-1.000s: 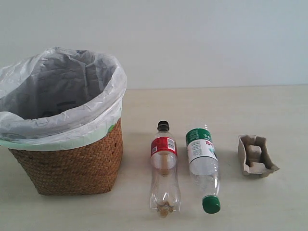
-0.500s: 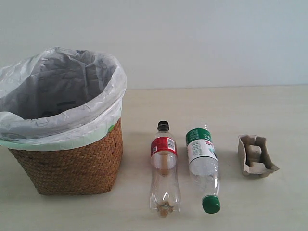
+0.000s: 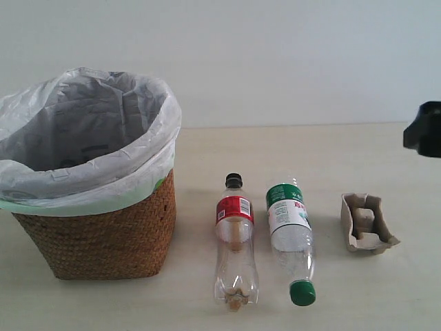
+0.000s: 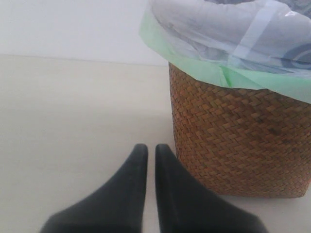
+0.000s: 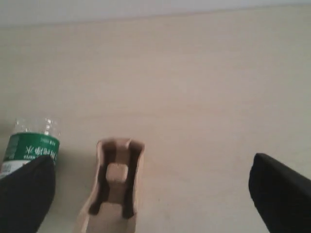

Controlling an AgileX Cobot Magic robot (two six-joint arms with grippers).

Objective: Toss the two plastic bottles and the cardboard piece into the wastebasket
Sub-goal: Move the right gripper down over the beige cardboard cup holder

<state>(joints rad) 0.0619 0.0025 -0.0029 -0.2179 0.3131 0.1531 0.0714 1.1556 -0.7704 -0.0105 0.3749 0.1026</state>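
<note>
Overall: all three pieces of rubbish lay on the pale table [image 3: 344, 158], outside the wastebasket.
Wastebasket: the brown wicker wastebasket [image 3: 103, 234] stood upright at the left of the scene, with a translucent white bag [image 3: 89, 138] folded over its rim.
Red-label bottle: the clear red-label bottle [image 3: 235, 238] lay on its side just right of the wastebasket, its black cap pointing far and its base near.
Green-label bottle: the green-label bottle [image 3: 289, 234] lay on its side just right of the red one and apart from it, turned the other way, with its green cap at the near end.
Cardboard piece: the moulded pulp tray [image 3: 365, 224] sat open side up to the right of the green-label bottle, clear of it.
Left gripper: the left gripper [image 4: 151, 150] hung low over the table close beside the wicker wall [image 4: 233, 145]; its two dark fingers [image 4: 131, 189] were drawn almost together, with only a thin slit between them and nothing in it.
Right gripper: the right gripper [image 5: 150, 160] had its fingers [image 5: 282, 191] spread wide and held nothing; the pulp tray [image 5: 114, 187] lay on the table between them, untouched, with the far end of the green-label bottle [image 5: 31, 145] beside one finger.
Right arm: a black part of the arm [image 3: 424, 129] showed at the right edge of the exterior view, above and to the right of the tray.
</note>
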